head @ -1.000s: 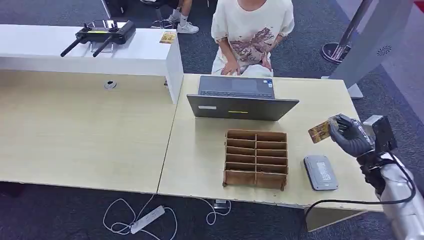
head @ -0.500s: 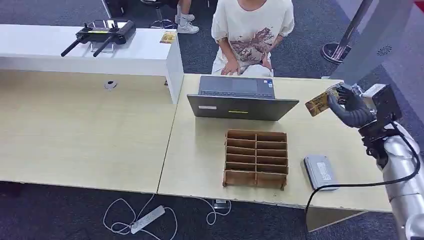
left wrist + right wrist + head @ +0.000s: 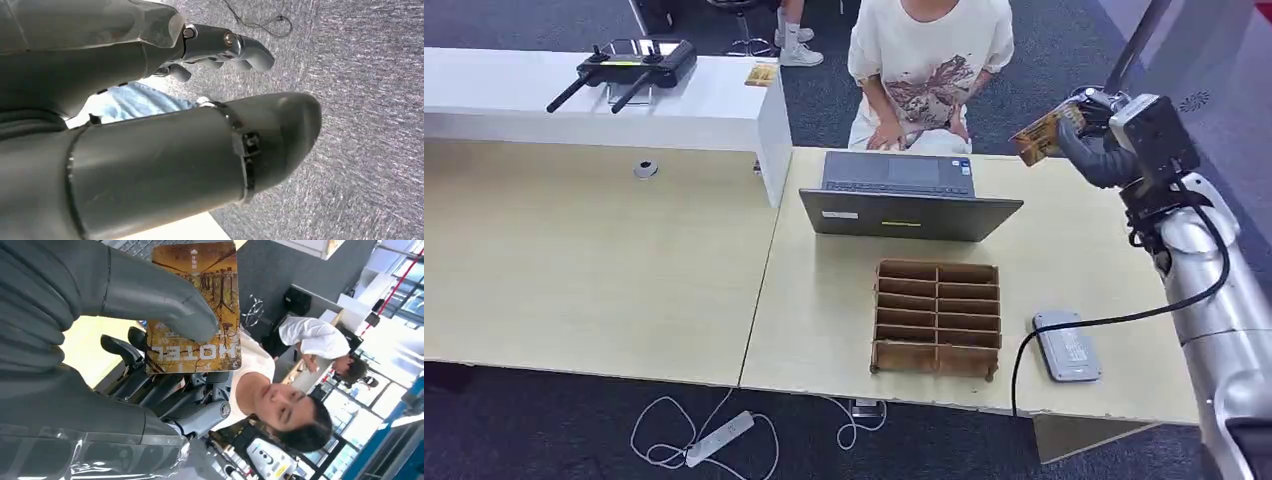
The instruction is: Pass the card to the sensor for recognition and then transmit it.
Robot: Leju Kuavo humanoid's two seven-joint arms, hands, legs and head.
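**Card up, held out toward the person**

Office desk [image 3: 844, 300] w/ laptop [image 3: 904, 195], wooden divider tray [image 3: 936, 318] and grey sensor pad [image 3: 1067, 346] near the front right edge. R hand [image 3: 1092, 150] is raised above the desk's far right corner, thumb and fingers pinching the card [image 3: 1036, 135] by one end; printed face reads "HOTEL" in the wrist view [image 3: 195, 310]. Card hangs well apart from the sensor, nearer the seated person [image 3: 924, 70] behind the laptop. Card looks thin, stiff, light, prob. slick plastic: best gripped flat across one short end, leaving the free end for the taker. Risk: slips if pinch loosens. L hand [image 3: 150, 150] hangs over carpet, holding nothing, fingers apart.
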